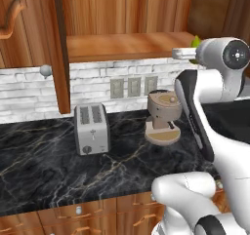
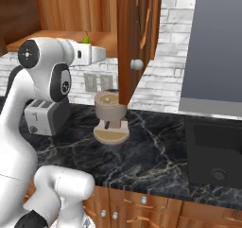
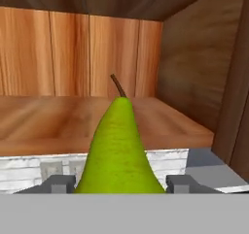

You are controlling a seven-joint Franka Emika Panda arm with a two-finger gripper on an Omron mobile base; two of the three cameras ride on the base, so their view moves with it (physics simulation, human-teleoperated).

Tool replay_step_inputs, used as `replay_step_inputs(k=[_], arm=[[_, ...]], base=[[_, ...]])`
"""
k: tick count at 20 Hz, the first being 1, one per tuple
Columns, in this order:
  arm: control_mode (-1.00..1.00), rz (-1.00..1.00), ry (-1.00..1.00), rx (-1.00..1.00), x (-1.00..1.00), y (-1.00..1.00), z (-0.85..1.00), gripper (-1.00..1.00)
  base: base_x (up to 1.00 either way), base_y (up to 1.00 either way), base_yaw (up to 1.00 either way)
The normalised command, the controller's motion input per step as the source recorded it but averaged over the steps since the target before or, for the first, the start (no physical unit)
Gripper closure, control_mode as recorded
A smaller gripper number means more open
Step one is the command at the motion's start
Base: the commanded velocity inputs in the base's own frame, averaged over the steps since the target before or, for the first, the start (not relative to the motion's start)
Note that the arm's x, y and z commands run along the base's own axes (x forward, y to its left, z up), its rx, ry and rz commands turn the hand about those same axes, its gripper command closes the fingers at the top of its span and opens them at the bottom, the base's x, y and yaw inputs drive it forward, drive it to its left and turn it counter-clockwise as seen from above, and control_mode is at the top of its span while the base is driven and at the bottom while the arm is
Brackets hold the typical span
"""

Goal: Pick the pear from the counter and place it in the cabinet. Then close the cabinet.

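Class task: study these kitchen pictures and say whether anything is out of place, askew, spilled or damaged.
Nothing stands out. The toaster and coffee machine stand upright on the counter, with no spill. The pear is upright between the fingers, in front of the open cabinet shelf.

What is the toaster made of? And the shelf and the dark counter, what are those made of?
The toaster looks like brushed metal: silvery grey with a dull sheen. The shelf in the cabinet looks like wood, warm reddish-brown with grain lines, smooth and matte. The counter looks like polished black marble with pale tan and white veins, though in a rendered scene that is only the look.
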Motion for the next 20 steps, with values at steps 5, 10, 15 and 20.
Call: replay_step_inputs(k=[5,10,15,20], arm=[[-1.0,0.0,0.0,0.0,1.0,0.04,0.46,1.0],[-1.0,0.0,0.28,0.03,1.0,0.01,0.05,1.0],[-1.0,0.0,0.2,0.02,1.0,0.0,-0.02,1.0],[-1.0,0.0,0.02,0.0,1.0,0.03,-0.11,1.0]], base=[[0.0,0.0,0.0],[0.0,0.0,0.0],[0.0,0.0,0.0],[0.0,0.0,0.0]])
